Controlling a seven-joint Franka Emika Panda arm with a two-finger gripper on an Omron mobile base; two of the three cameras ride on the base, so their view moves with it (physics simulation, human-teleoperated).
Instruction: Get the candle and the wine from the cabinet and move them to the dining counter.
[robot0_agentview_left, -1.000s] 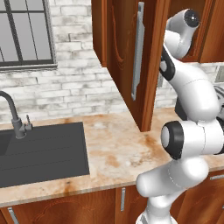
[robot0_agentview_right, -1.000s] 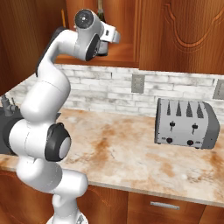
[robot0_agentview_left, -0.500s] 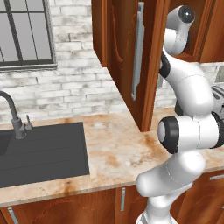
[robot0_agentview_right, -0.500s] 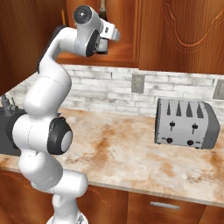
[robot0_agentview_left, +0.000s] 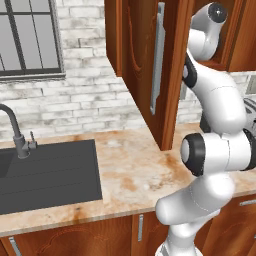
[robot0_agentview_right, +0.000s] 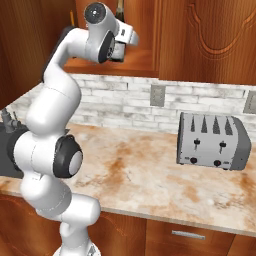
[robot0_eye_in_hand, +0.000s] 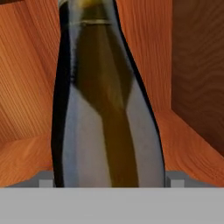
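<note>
No longer reaching deeper, the arm is keeping its hand at the open cabinet (robot0_agentview_right: 150, 30), and the wrist is sitting slightly higher than in the earlier frames. Nearest the base, the worktop (robot0_agentview_right: 150, 175) is carrying a toaster (robot0_agentview_right: 212, 141) toward its right end and a black sink (robot0_agentview_left: 47, 172) with its faucet (robot0_agentview_left: 15, 132) toward its left end; neither is involved in the current step. Above the worktop, the cabinet door (robot0_agentview_left: 150, 65) is standing swung open with its silver bar handle facing outward. Farther in, the gripper (robot0_agentview_right: 119, 50) is hovering at the front edge of the cabinet shelf. Its jaws are straddling the wine (robot0_eye_in_hand: 107, 100), one to each side of the lower body, but the pictures are not showing whether the pads are already pressing on the glass, so the grip state cannot be told with certainty. The wine is standing upright on the shelf floor, directly ahead of the gripper and centred between the jaws, with its long axis running vertical and crossing the closing direction squarely. Its neck is also showing above the wrist in the right base view. A thin orange tip, probably the candle (robot0_agentview_right: 73, 18), is showing at the left of the shelf, beside the arm. The next move is likely calling for a closing of the jaws followed by a straight withdrawal.
</note>
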